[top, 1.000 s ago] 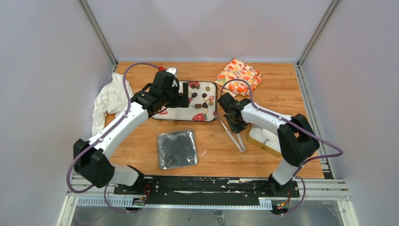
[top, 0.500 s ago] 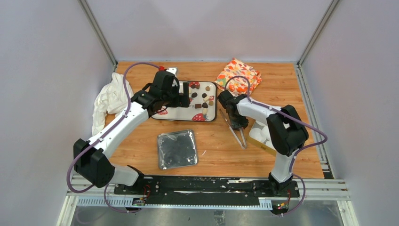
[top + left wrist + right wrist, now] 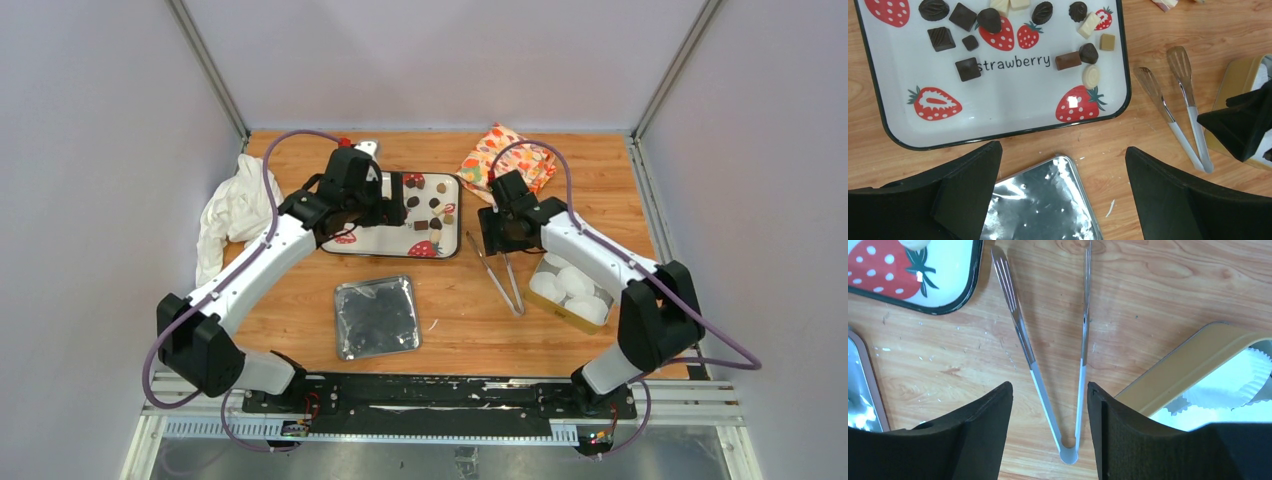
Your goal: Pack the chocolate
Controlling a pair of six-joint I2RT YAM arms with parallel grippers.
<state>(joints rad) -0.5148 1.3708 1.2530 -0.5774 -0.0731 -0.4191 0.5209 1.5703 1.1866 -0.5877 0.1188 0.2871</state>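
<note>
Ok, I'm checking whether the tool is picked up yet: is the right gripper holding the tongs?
No, the tongs lie on the table, their hinge end between the right gripper's open fingers, touching neither.

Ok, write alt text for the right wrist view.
Metal tongs lie spread in a V on the wooden table, hinge end between the open black jaws. A strawberry-print tray corner shows top left; a yellow box holding white paper cups sits right.

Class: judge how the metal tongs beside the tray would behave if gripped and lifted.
The tongs look thin, smooth and shiny, so probably light and slippery. Their arms splay from a joined end, so squeezing would likely spring them shut. Lying flat, they should slide, not roll.
</note>
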